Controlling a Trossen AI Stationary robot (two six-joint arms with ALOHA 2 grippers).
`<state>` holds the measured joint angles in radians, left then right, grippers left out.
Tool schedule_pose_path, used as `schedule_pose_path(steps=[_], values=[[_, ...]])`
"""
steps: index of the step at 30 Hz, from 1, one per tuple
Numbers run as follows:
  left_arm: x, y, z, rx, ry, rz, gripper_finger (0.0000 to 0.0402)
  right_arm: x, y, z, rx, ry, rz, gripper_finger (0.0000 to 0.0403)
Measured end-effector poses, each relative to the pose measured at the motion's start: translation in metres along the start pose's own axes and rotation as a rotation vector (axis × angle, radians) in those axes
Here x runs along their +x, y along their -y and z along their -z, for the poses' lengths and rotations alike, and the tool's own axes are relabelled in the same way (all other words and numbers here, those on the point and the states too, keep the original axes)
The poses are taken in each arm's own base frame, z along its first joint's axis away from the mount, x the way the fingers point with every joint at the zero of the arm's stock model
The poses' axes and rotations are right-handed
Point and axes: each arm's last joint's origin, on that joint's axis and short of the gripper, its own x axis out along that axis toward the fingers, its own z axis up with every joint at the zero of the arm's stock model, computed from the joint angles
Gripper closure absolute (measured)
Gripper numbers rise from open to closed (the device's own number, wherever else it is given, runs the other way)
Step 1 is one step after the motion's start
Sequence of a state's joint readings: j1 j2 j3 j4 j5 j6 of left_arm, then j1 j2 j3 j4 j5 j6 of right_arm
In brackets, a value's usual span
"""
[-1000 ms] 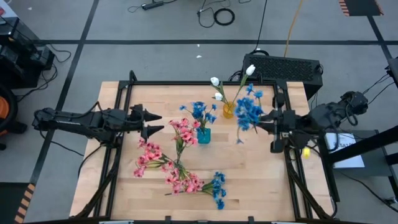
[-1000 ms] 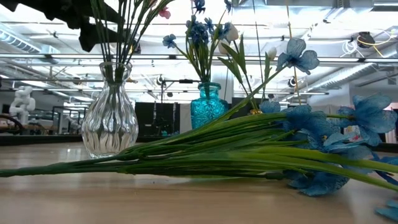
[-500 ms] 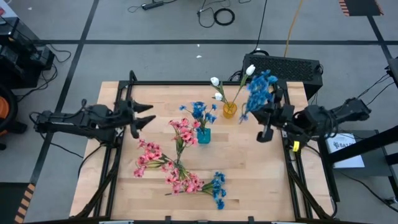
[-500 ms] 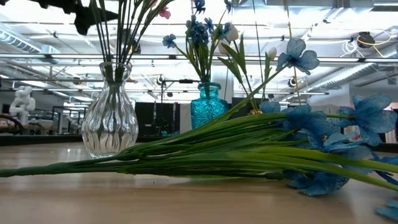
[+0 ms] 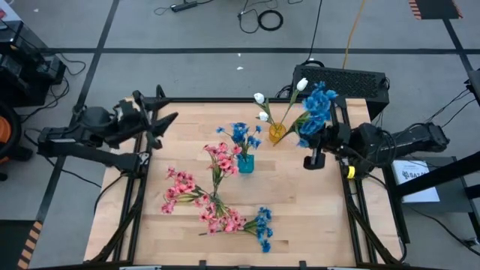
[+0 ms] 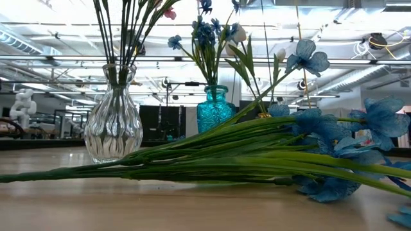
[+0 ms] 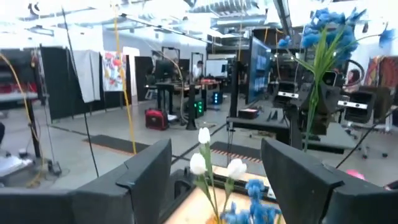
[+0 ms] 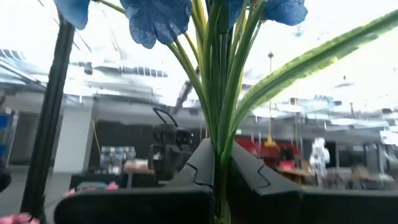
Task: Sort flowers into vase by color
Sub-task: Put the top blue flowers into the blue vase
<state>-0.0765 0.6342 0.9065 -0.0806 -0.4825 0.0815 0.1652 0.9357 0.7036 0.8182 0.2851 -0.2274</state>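
My right gripper (image 5: 313, 144) hovers over the table's right side, shut on a blue-blossomed spray (image 5: 315, 109) beside the amber vase (image 5: 276, 133) that holds white tulip buds (image 5: 260, 106). A teal vase (image 5: 245, 163) holds blue flowers, and a clear glass vase (image 6: 114, 122) holds pink ones. More pink sprays (image 5: 180, 191) and one blue spray (image 5: 262, 225) lie flat on the table near its front. My left gripper (image 5: 166, 126) is open, raised at the table's far left corner, touching nothing. My right gripper pinches the blue spray's bundle of green stems (image 8: 219, 146) between its two fingers (image 8: 255, 177), below the blossoms (image 8: 158, 15). The fingers come level from the table's right and lie across the stems. The spray stands upright above the fingers, lifted clear of the table.
The three vases stand close together in the table's middle. Long green stems (image 6: 212, 160) of the lying sprays stretch across the near part. A dark box (image 5: 345, 81) sits behind the far right edge. Black frame rails (image 5: 142, 157) run along both sides.
My right gripper has turned and moved a little toward the table's left, tilting the raised blue spray, blossoms now toward the far edge. My left gripper has drawn back toward the far left corner and risen out of the low view, staying open.
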Motion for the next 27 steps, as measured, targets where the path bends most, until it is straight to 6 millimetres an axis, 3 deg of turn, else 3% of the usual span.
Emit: schedule_pose_path(steps=[7,13,21,27], values=[[0.055,0.028,-0.024,0.125,-0.047,0.023,0.0147,0.018,0.016,0.015,0.090,0.143,0.001,0.0395],[0.106,0.057,-0.039,0.176,-0.072,0.153,0.0147,0.027,0.018,0.026,0.149,0.244,-0.018,0.0395],[0.159,0.087,-0.026,0.176,-0.162,0.240,0.0147,0.043,0.012,0.029,0.168,0.289,-0.093,0.0395],[0.181,0.095,-0.016,0.171,-0.222,0.273,0.0147,0.055,0.009,0.034,0.161,0.277,-0.093,0.0395]])
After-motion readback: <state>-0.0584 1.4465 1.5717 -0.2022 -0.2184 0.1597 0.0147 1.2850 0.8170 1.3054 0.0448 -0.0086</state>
